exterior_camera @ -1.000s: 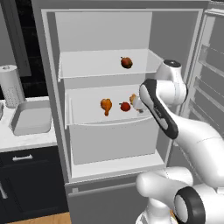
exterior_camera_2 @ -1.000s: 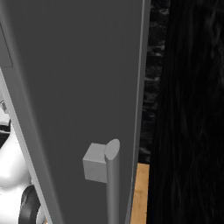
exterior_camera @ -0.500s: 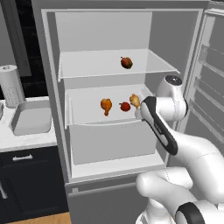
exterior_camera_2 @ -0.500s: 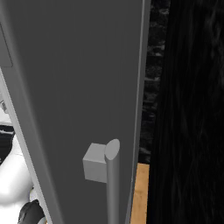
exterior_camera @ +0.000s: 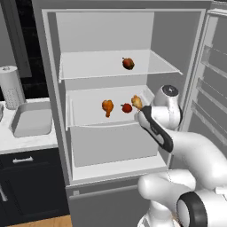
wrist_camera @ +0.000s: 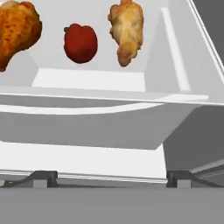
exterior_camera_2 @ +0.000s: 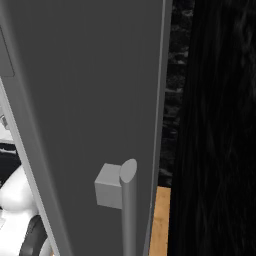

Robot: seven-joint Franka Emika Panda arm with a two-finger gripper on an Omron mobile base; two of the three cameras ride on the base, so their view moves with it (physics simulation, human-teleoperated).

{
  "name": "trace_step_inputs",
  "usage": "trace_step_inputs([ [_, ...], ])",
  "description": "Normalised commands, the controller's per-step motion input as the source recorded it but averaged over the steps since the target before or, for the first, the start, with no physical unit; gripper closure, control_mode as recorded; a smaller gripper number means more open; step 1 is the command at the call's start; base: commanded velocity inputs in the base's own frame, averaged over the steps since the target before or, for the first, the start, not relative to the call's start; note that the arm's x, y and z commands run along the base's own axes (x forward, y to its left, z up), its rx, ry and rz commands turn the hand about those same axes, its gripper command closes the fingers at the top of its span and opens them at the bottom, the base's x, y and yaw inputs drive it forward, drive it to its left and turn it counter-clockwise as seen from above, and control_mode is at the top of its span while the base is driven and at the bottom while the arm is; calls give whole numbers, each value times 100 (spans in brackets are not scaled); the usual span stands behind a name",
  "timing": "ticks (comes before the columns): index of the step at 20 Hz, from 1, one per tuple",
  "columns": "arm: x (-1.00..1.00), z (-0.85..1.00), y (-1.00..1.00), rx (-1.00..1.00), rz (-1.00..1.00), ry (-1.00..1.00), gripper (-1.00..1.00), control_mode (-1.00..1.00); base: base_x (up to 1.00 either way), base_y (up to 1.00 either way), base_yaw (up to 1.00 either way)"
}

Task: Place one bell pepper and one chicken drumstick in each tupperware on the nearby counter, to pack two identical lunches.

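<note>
- Tool [wrist_camera: 111, 178] — jaws spread wide, holding nothing; low in the hand view, facing the fridge shelf [wrist_camera: 105, 107]
- Upper frame: two drumsticks [wrist_camera: 127, 30] flank a red bell pepper [wrist_camera: 80, 43]; another pepper [exterior_camera: 128, 63] on the shelf above
- Worktop [exterior_camera: 22, 142] at left edge

Left base faces the fridge [exterior_camera: 111, 111]; hand close (right: door [exterior_camera_2: 85, 100]).

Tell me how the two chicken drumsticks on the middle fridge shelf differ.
The darker orange-brown drumstick lies left of the red bell pepper; the paler tan drumstick lies right of it. In the hand view the darker one looks broader, the paler one slimmer and more upright. Both rest on the same white shelf.
</note>
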Motion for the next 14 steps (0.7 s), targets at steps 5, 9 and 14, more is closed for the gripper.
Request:
trace_step_inputs([
  [5,59,0,-4,0,-1,-1,-100,-100,0,0,0],
  [9,59,0,-8,0,0,0,-100,-100,0,0,0],
  [14,47,-15,-4,0,0,-6,-100,-100,0,0,0],
])
